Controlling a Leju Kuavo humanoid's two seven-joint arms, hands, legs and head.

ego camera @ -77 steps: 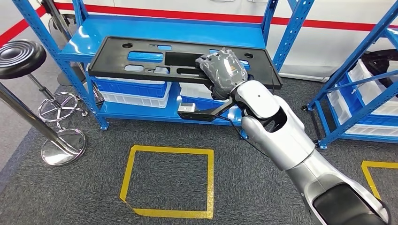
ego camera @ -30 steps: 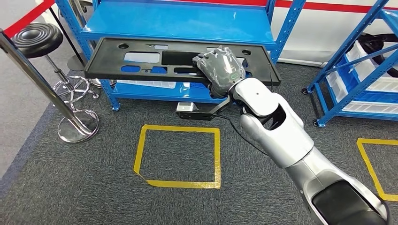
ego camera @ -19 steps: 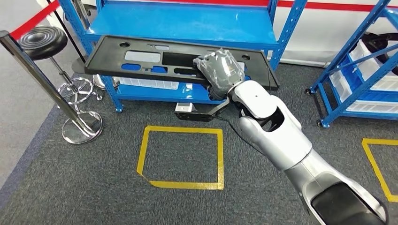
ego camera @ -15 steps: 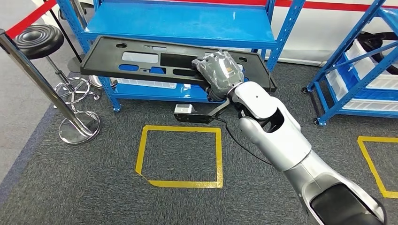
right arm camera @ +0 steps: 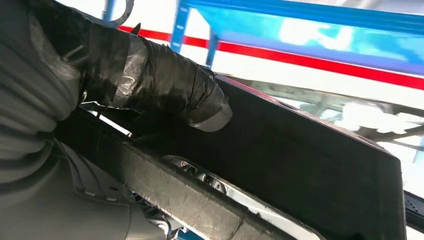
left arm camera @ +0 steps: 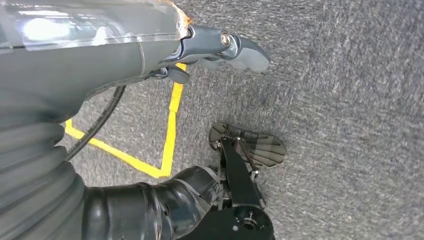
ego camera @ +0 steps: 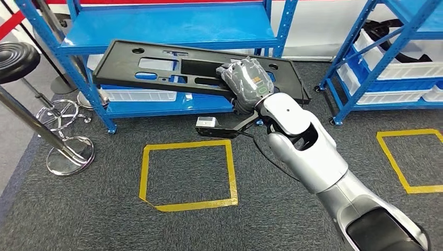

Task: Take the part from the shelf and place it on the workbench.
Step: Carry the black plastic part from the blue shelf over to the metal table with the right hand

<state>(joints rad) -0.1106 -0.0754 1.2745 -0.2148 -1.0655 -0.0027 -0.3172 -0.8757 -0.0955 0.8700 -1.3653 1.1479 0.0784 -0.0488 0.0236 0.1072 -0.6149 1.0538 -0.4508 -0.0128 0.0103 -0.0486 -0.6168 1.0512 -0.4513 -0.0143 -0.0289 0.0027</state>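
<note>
The right hand (ego camera: 246,79) grips the long black part (ego camera: 156,65) near its right end, holding it level in front of the blue shelf (ego camera: 172,26). The left hand (left arm camera: 220,45) hangs over the carpet, holding nothing, fingers loosely extended.

The right hand (ego camera: 249,79) hides part of the black part (ego camera: 156,68); its fingers underneath are unseen.

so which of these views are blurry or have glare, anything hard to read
Head view: sharp and evenly lit, with soft glare on the blue shelf top; the black part reads clearly. Left wrist view: the carpet is smeared with blur and a bright highlight washes out the left hand cover. Right wrist view: the background is blown out and hazy, and the right hand is dark against it.
</note>
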